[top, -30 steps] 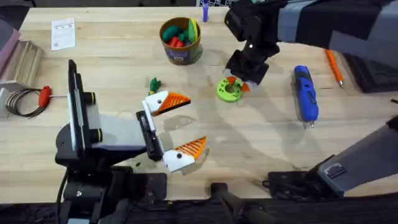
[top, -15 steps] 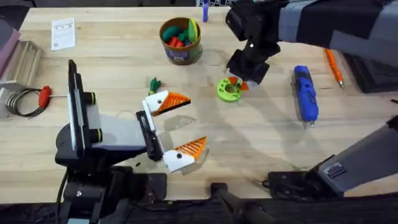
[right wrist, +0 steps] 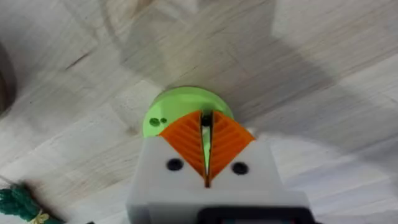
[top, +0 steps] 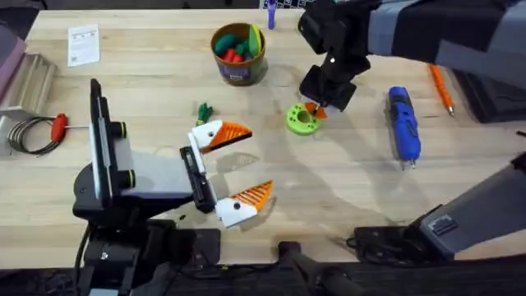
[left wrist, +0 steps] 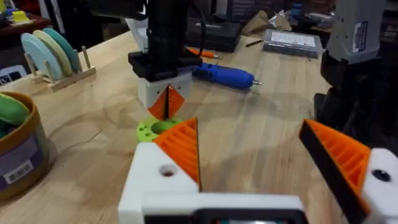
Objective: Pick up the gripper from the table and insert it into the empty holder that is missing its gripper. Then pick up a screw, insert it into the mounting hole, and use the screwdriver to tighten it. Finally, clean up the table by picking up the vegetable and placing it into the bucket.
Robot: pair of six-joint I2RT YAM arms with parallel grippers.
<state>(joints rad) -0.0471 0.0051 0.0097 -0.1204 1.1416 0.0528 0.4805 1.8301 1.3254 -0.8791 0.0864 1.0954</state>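
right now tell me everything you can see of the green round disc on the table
The green disc is a small bright lime puck, plastic by its look, lying flat on the wooden table between the bucket and the blue screwdriver. Its top has a round recess and small holes near the rim. The right claw hangs right over it, orange pads nearly closed with a slim dark piece between them; contact with the disc cannot be judged.
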